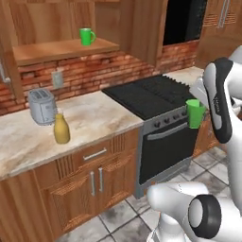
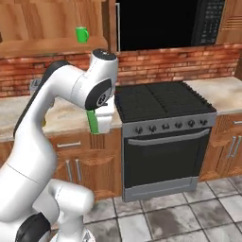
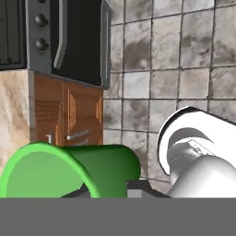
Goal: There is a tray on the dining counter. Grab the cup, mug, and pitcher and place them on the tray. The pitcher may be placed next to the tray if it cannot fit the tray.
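My hand (image 1: 198,124) is clamped on the cup (image 1: 194,113), the handleless green tumbler, and holds it in the air in front of the stove (image 1: 156,94), above the tiled floor (image 3: 184,60) and clear of any counter. In the hand view the cup (image 3: 69,170) lies across the bottom, its open mouth toward the camera, with the oven door (image 3: 73,41) and a wooden cabinet (image 3: 69,115) behind it.

Going left to right in the left base view: the grey toaster (image 1: 41,106) stands near the back of the kitchen counter (image 1: 94,118), against the brick wall. The mustard-yellow pitcher (image 1: 61,128) stands upright just in front of the toaster, toward the counter's front edge. The green mug (image 1: 86,36) sits on the wooden shelf (image 1: 61,49) above the counter, near the shelf's right end, its handle to the right. Then comes the stove, flush with the counter's right edge, and my cup before its knobs.
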